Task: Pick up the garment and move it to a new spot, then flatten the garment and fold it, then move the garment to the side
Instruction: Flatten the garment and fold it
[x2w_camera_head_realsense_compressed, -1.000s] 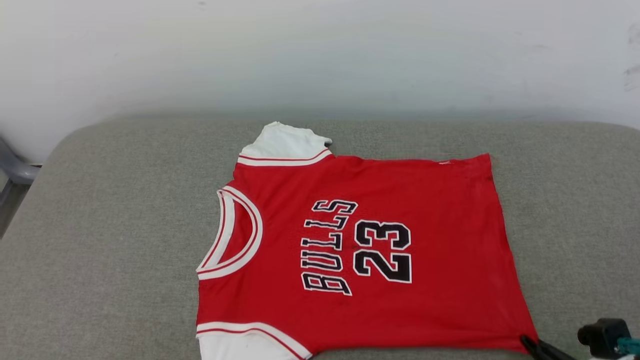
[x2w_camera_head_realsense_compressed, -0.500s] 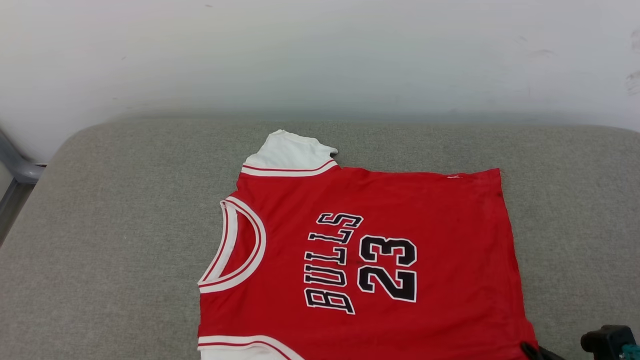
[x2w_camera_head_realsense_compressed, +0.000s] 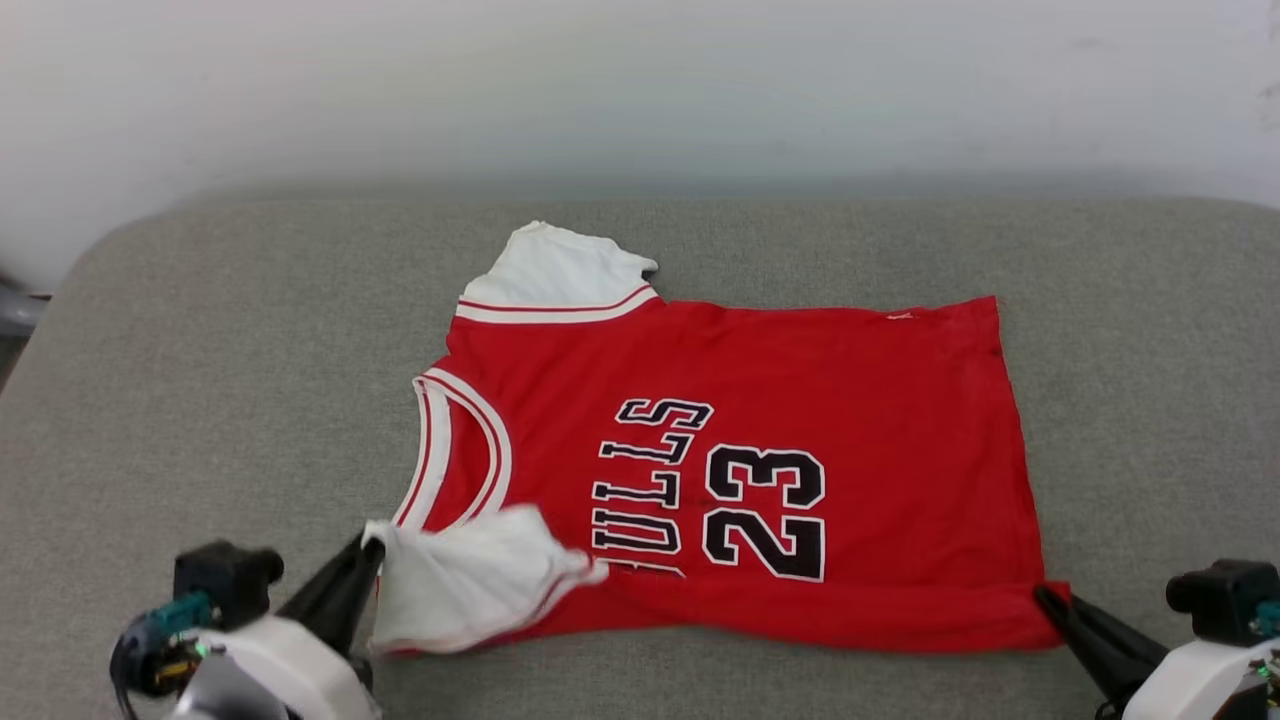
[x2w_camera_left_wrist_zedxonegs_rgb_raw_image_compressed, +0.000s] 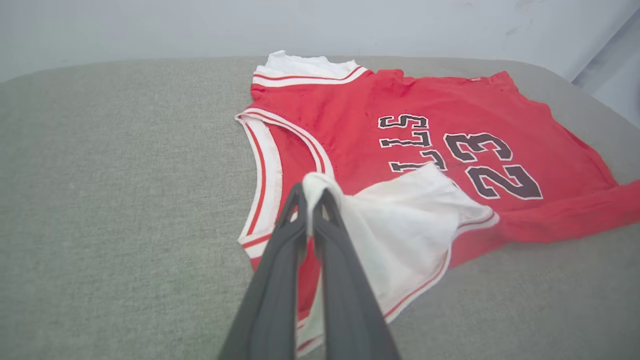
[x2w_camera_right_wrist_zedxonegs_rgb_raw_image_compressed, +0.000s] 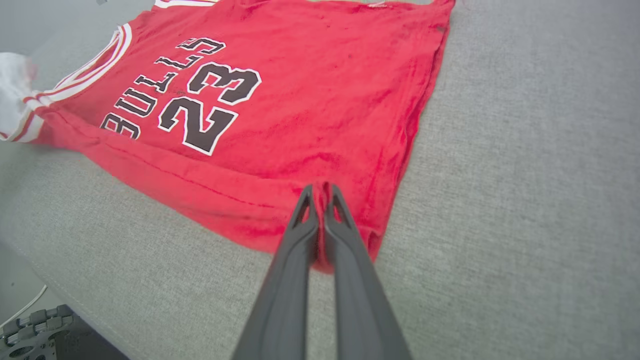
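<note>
the grey cushion (x2w_camera_head_realsense_compressed: 180, 400) is lying bare on both sides of the garment (x2w_camera_head_realsense_compressed: 820, 380), its rounded far edge running along a pale wall (x2w_camera_head_realsense_compressed: 640, 90). the left end effector (x2w_camera_head_realsense_compressed: 368, 560) is pinching the near white sleeve (x2w_camera_head_realsense_compressed: 470, 590), which is lying turned over onto the red front. the right end effector (x2w_camera_head_realsense_compressed: 1047, 598) is clamping the near hem corner. the garment is lying front up, collar toward the left, with black white-edged letters and 23 showing.

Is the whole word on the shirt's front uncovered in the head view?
No: the red near edge, turned up, lies over most of the garment's first letter.
</note>
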